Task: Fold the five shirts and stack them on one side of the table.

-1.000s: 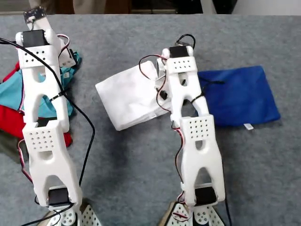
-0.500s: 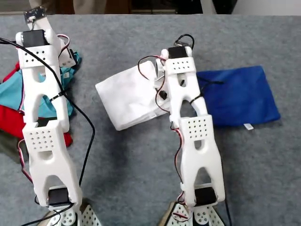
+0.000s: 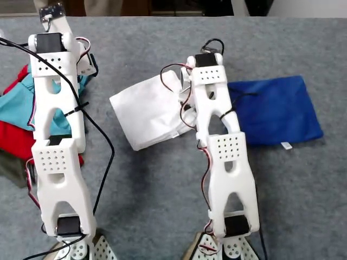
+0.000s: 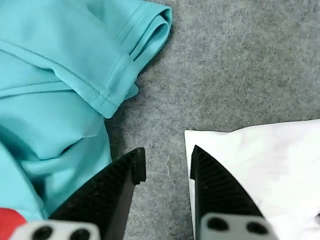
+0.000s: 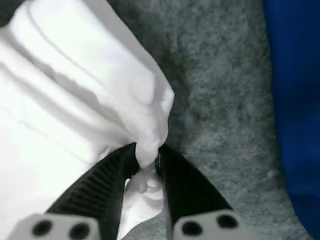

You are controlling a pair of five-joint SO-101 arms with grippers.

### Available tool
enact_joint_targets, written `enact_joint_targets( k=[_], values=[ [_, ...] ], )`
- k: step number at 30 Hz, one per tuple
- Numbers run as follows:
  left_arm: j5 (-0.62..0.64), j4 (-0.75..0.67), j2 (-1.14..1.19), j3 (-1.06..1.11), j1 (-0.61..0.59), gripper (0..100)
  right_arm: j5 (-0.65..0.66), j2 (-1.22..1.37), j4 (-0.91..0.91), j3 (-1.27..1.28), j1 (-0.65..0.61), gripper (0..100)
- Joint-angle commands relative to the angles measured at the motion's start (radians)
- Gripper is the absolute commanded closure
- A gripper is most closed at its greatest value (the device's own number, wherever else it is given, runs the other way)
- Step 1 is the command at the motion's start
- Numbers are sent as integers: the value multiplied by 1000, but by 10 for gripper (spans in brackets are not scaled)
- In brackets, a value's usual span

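the right gripper (image 5: 147, 155) was clamped down on a bunched edge of the white shirt (image 5: 75, 100), with the cloth pinched tight between the two fingers. that shirt sat around the middle of the counter (image 3: 162, 206), roughly folded but lumpy and skewed. my read is the pinch was there so it could be dragged or flipped over toward the blue shirt (image 3: 276, 108).

the blue shirt lay flat as a tidy rectangle near the right edge of the counter, just beside the right arm and apart from the white one, with a strip of bare counter between them. looked like the start of the stack to me.

the left gripper (image 4: 167, 162) hung over bare counter with a narrow gap between its fingers and nothing in it. it sat between a corner of the white shirt and a sleeve of the teal shirt (image 4: 50, 75), so it could go for either.

the teal shirt was crumpled in a heap at the left edge, on top of a red shirt (image 3: 13, 138) and a dark shirt (image 3: 10, 168). none of those three looked folded, so i'd say the job was maybe a third done.
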Motion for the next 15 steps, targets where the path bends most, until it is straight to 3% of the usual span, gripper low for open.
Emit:
enact_joint_targets(
  k=[1, 15],
  values=[
    [-3, 9, -67, -43, -9, 840, 37, -81, 15, -25, 42, 995],
    [12, 9, -65, -43, -37, 842, 158, -444, 11, -28, 237, 995]
  ],
)
